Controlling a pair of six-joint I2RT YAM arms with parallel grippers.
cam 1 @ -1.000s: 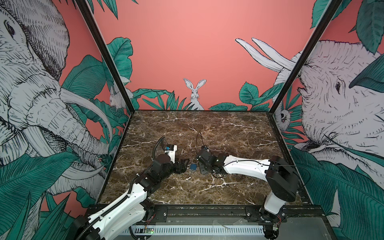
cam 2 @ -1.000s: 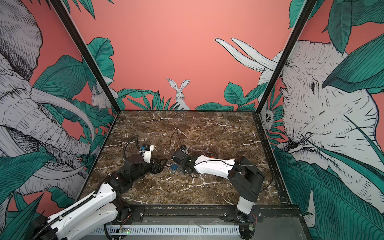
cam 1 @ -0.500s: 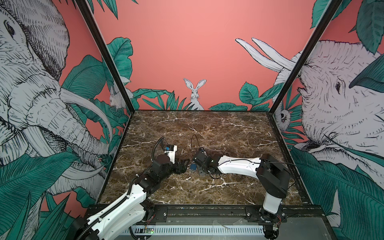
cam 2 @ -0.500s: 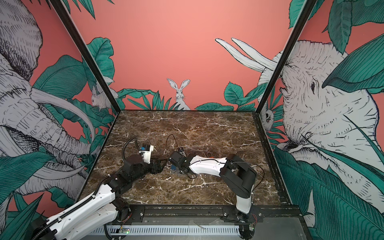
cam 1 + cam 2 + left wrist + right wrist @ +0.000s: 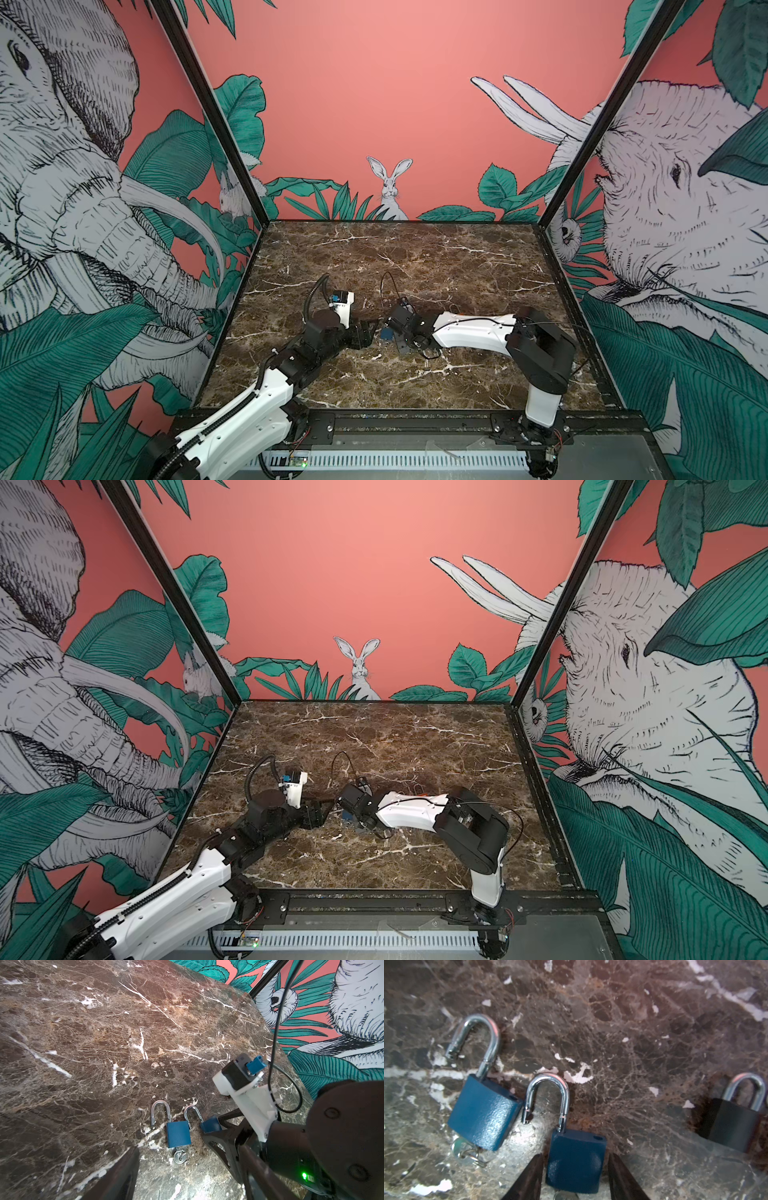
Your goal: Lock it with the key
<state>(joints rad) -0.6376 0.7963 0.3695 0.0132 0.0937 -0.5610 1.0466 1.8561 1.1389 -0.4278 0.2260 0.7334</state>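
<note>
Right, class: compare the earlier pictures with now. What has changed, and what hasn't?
The right arm reached further toward the left arm; the right pincer, open, straddles a blue padlock, apparently not touching it. Nothing gripped or released. The left pincer stayed open and still.

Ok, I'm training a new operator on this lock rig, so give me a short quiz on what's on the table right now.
1. True or false: the black metal padlock has its steel shackle closed.
2. The fingers of the right gripper straddle: A) a blue metal padlock with an open shackle; B) the black padlock; C) nothing.
3. What sticks out of the base of the other blue padlock?
Key: 1 true; 2 A; 3 a silver key on a ring.
</note>
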